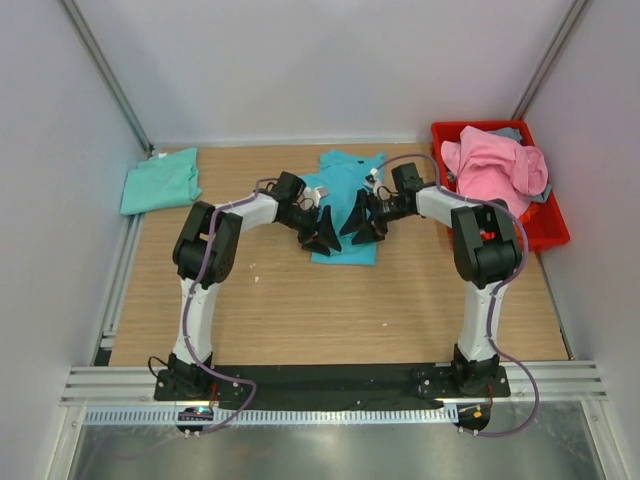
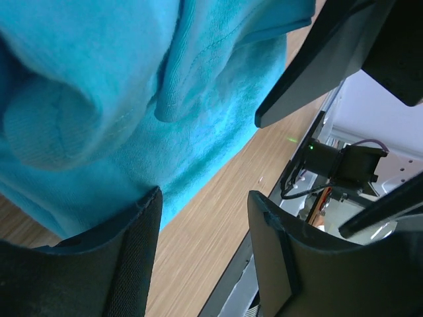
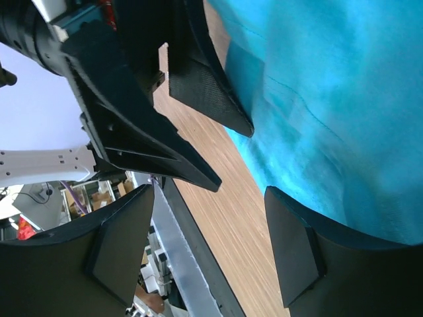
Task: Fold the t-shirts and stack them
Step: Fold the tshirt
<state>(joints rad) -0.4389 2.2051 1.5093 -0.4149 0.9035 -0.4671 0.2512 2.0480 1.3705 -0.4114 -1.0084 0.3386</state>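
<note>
Left gripper (image 1: 322,233), black, 2 fingers: jaws spread, grasping nothing, at the near edge of turquoise-blue cloth t-shirt (image 1: 343,178). Right gripper (image 1: 358,222): jaws likewise spread, empty, opposite.
Shirt: rumpled, partly folded, mid-table on light wooden tabletop (image 1: 330,310).
Mint-green cloth t-shirt (image 1: 160,181): folded, far-left corner.
Pink cloth t-shirt (image 1: 495,165): crumpled in red plastic bin (image 1: 547,228), far right.

Left arm (image 1: 195,310) and right arm (image 1: 482,310): white links, black joints, purple cables (image 1: 209,255); black wedge fingers (image 1: 322,240); black bases (image 1: 183,380); red bits on right elbow.
</note>
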